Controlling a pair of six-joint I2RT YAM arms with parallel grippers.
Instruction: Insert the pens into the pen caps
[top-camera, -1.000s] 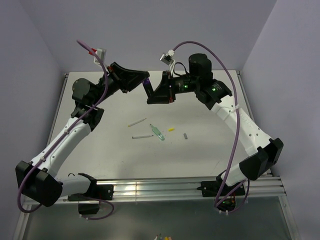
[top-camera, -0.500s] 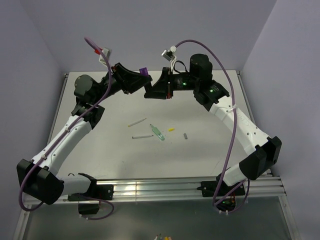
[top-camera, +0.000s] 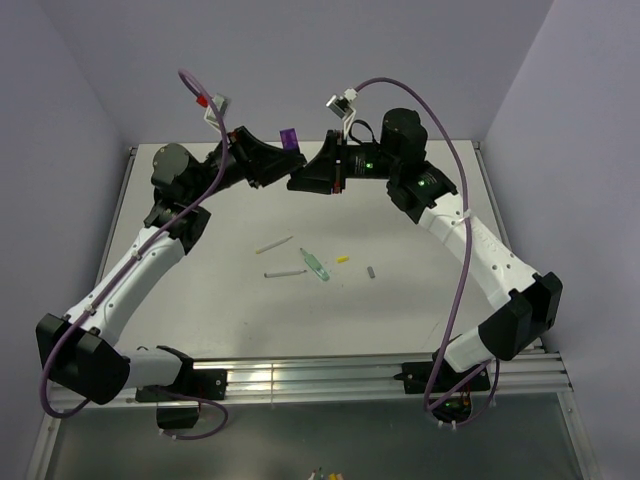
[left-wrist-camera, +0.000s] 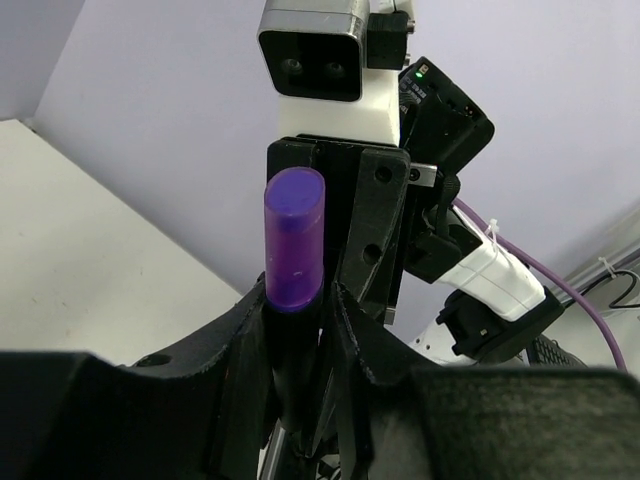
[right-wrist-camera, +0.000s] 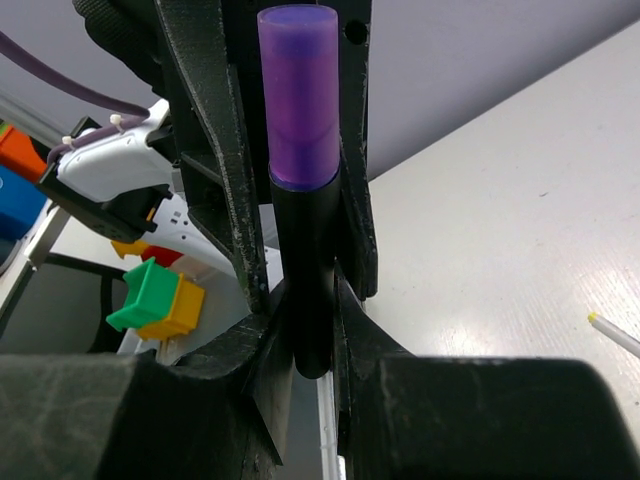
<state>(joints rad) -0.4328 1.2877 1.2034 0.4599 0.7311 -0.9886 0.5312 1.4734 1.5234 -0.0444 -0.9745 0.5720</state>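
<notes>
A purple cap (right-wrist-camera: 298, 95), a black pen (right-wrist-camera: 305, 280), a translucent green pen (top-camera: 316, 265), a yellow cap (top-camera: 343, 259) and, seemingly, a grey cap (top-camera: 371, 271).

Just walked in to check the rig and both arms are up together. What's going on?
The right pincer is shut on a black pen, and a purple cap is on its end. The left pincer sits around the same pen just under the cap; I cannot tell whether it grips. Both are raised over the far side of the table. A pale pen, a grey-white pen, a green pen, a yellow cap and a grey cap lie loose on it.
</notes>
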